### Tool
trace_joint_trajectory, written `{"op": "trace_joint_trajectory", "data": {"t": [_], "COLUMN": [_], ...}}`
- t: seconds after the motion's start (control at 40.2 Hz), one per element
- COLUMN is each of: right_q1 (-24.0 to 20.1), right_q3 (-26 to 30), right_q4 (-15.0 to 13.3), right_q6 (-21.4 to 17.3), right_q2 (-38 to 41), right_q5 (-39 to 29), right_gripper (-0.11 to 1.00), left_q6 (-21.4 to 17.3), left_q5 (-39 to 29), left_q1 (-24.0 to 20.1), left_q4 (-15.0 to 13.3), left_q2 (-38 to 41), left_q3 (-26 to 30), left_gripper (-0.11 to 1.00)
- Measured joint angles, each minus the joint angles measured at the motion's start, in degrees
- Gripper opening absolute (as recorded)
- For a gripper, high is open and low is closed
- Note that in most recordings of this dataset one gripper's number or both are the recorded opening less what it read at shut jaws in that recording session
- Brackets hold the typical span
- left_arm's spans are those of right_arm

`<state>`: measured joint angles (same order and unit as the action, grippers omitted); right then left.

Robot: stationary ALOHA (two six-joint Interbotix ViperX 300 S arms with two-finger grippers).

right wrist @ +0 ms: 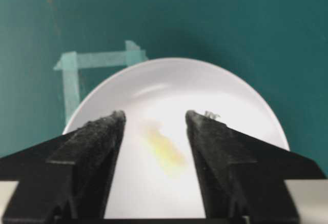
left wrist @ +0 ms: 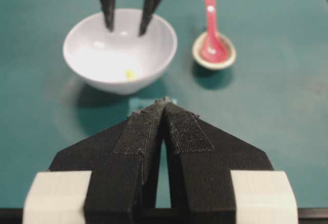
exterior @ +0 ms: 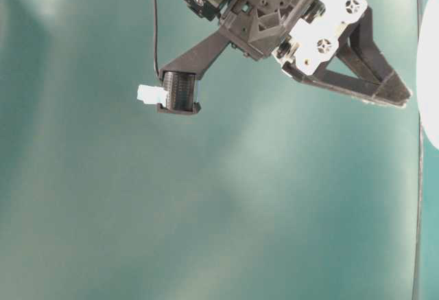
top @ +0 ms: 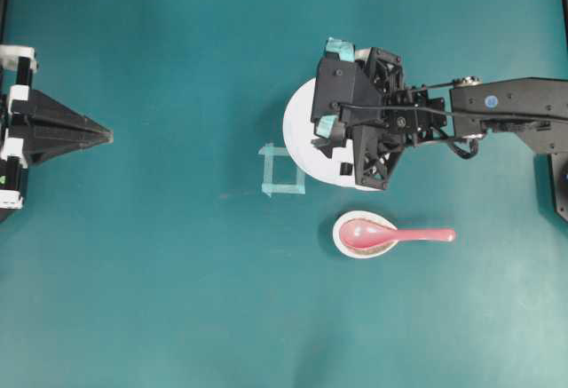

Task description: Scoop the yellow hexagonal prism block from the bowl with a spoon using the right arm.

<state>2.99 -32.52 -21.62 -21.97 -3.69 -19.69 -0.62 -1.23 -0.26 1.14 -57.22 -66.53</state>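
Yellow hexagonal prism block lies under the wide-open, empty right gripper; spoon beside it needs grasping first.

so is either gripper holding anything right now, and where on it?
Nothing held. Right gripper is open and empty above the bowl; left gripper is shut on nothing. The spoon lies in the small dish.

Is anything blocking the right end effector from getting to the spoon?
Nothing visible does. The right end effector hangs open over the bowl; the spoon lies in the small dish nearby, handle free.
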Motion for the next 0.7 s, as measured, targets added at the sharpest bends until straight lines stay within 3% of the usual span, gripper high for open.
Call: {"op": "trace_joint_trajectory", "data": {"t": [0.497, 0.696], "right_q1": [-3.60, -5.19], "right_q3": [0.00, -0.18], "right_q4": [5.01, 5.71], "right_q6": [-3.08, -5.01], "right_q2": [0.00, 1.67], "right_q5": [4.22, 5.80], "right_gripper": [0.57, 0.57], "left_q6": [0.00, 0.00], "left_q5": [0.00, 0.09], "left_q1": [0.00, 0.09], "left_q4": [0.00, -0.09], "left_q2": [0.00, 0.00], "left_q3": [0.00, 0.00], "left_gripper": [-0.01, -0.01]}}
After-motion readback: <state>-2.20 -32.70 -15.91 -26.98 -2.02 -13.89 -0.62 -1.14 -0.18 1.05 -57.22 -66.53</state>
